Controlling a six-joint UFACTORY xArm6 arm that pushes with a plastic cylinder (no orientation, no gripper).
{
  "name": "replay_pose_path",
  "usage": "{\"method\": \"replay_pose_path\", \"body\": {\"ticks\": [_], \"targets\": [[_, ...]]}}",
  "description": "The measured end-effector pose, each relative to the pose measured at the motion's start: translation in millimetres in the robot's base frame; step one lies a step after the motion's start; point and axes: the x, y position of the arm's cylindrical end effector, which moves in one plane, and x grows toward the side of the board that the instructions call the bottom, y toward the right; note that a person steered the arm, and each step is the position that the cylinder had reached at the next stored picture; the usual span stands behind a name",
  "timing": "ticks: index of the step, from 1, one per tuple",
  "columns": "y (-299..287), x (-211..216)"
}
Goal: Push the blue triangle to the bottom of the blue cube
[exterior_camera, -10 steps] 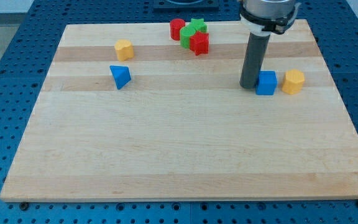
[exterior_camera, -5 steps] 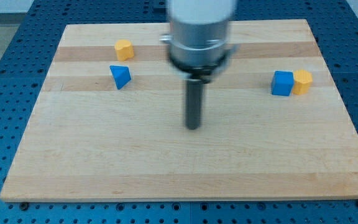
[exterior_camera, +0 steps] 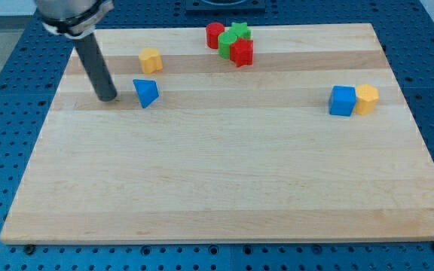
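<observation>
The blue triangle [exterior_camera: 146,92] lies on the wooden board [exterior_camera: 224,181] at the view's upper left. My tip [exterior_camera: 107,98] rests on the board just left of the triangle, a small gap apart from it. The blue cube [exterior_camera: 343,100] sits far off at the view's right, touching a yellow block [exterior_camera: 367,98] on its right side.
A yellow block [exterior_camera: 151,59] sits above the blue triangle. A cluster of a red cylinder [exterior_camera: 215,35], a green star-like block [exterior_camera: 233,38] and a red block [exterior_camera: 242,52] stands at the view's top centre.
My tip pushed the blue cube right against the yellow block, then swept left across the board, and now stands just left of the blue triangle. The triangle has not moved.
</observation>
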Motion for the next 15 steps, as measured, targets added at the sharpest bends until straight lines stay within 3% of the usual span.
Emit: {"method": "replay_pose_path", "body": {"ticks": [1,3,6,8,10,13,15], "targets": [[2.0,-11.8],[23.0,8.4],[158.6,8.3],[118.5,-4.3],[140.9,-30.4],[267.3,24.9],[219.9,32.4]]}}
